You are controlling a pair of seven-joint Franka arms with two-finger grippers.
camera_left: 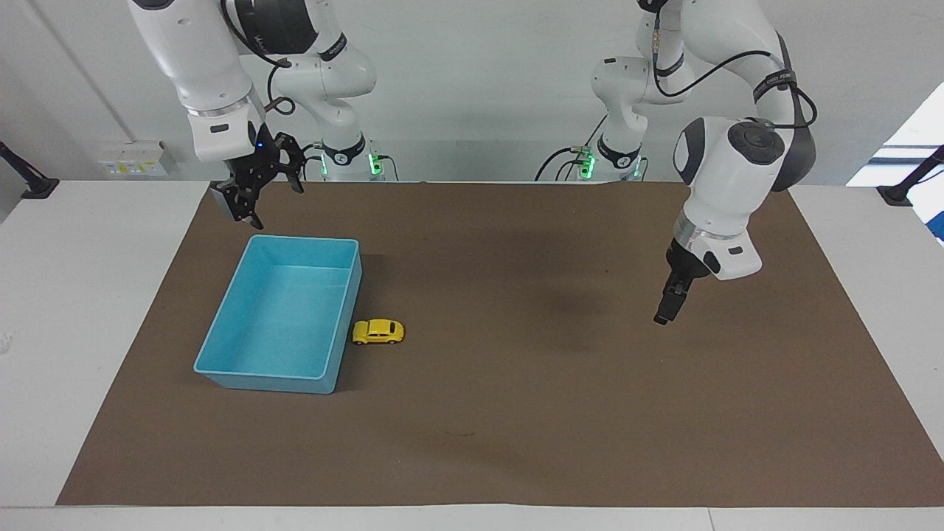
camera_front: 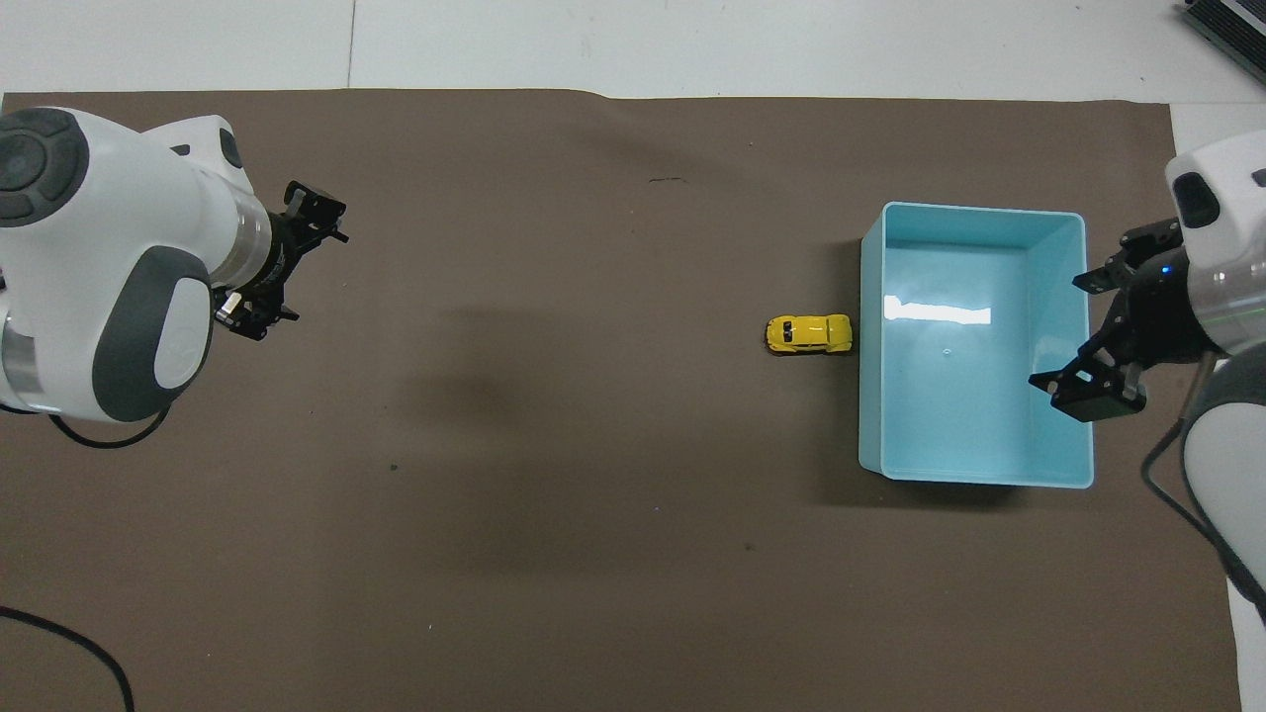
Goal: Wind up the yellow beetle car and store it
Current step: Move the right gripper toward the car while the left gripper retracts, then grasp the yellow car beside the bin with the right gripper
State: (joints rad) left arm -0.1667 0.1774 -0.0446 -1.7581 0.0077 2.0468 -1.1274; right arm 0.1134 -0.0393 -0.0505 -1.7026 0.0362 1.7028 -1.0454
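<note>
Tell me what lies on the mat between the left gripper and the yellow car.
Nothing: between the left gripper and the yellow beetle car only bare brown mat shows, plainest in the overhead view.

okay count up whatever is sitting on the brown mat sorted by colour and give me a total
Yellow: 1, the yellow beetle car, on the mat beside the bin.
Light blue: 1, the blue bin, with nothing in it.
Total: 2.
</note>
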